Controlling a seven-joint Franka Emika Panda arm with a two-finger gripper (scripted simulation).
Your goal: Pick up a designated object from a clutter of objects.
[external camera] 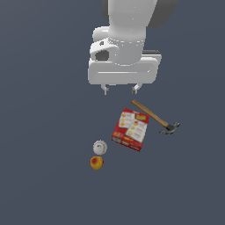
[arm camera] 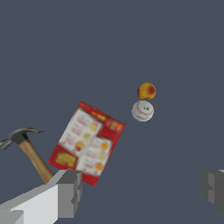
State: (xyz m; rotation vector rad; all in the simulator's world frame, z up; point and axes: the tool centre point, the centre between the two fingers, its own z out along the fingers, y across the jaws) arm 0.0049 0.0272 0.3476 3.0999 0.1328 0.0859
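While your pincer (external camera: 119,89) hangs high with its jaws spread and nothing between them, no part of the pick has begun. Nearest below it lie the box (external camera: 130,129) and hammer (external camera: 154,117). Farther off sits the ball (external camera: 100,147), touching or just beside the fruit (external camera: 96,162). You have yet to shift over, descend, close and lift.

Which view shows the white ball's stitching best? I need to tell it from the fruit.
The wrist view: the white ball appears larger, red stitch lines visible. In the exterior view the ball is smaller, its stitches faint.
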